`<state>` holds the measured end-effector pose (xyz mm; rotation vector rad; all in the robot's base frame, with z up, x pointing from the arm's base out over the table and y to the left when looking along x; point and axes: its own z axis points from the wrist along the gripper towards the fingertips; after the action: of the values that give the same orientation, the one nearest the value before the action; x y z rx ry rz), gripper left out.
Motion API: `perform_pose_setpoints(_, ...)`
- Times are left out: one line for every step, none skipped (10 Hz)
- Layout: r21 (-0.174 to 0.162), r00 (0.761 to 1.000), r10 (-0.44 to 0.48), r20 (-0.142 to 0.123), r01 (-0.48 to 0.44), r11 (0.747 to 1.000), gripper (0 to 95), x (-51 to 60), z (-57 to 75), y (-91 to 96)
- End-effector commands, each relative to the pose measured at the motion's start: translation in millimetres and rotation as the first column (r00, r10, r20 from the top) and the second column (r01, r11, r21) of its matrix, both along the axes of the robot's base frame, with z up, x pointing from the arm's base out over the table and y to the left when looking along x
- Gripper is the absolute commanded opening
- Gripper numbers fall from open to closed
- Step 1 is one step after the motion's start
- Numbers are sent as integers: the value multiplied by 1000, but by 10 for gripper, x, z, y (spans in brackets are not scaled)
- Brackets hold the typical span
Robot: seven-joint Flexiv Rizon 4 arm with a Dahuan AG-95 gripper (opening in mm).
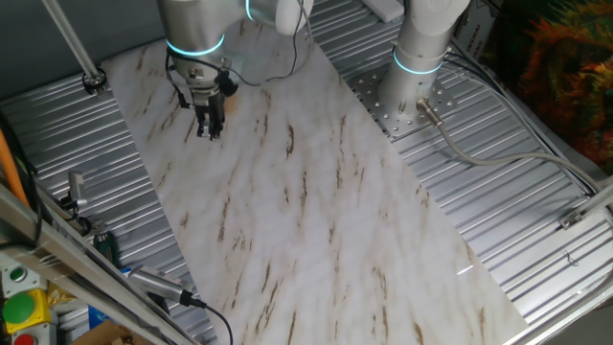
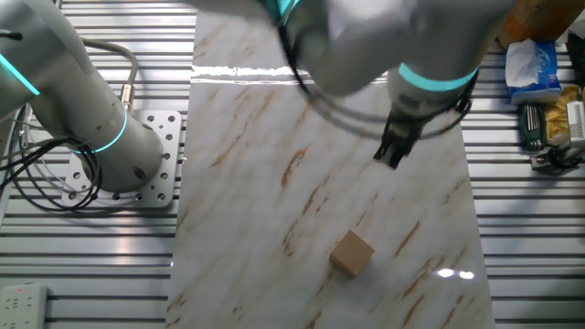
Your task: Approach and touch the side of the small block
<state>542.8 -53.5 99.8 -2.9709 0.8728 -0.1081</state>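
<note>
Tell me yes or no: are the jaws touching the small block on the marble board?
No. The gripper hangs apart from the small block, with bare marble board between them.

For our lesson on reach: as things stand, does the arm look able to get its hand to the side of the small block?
Probably yes. The hand hangs above the marble top, apart from the block, and nothing lies between them. The block sits alone with its sides exposed. The hand is shut.
</note>
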Motion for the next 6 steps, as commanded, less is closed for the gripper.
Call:
perform_pose_setpoints(2,1000,13,-14,-12,1000,0,-149,-11,-236)
perform_pose_setpoints(4,1000,28,-9,-28,1000,0,-285,-95,-346)
perform_pose_setpoints(0,999,38,1,-38,999,0,-356,-154,-401)
perform_pose_setpoints(-2,999,50,6,-50,999,0,-396,-215,-467)
perform_pose_setpoints(-1,999,51,8,-51,999,0,-413,-238,-505)
perform_pose_setpoints(-1,999,50,13,-50,999,0,-425,-255,-533)
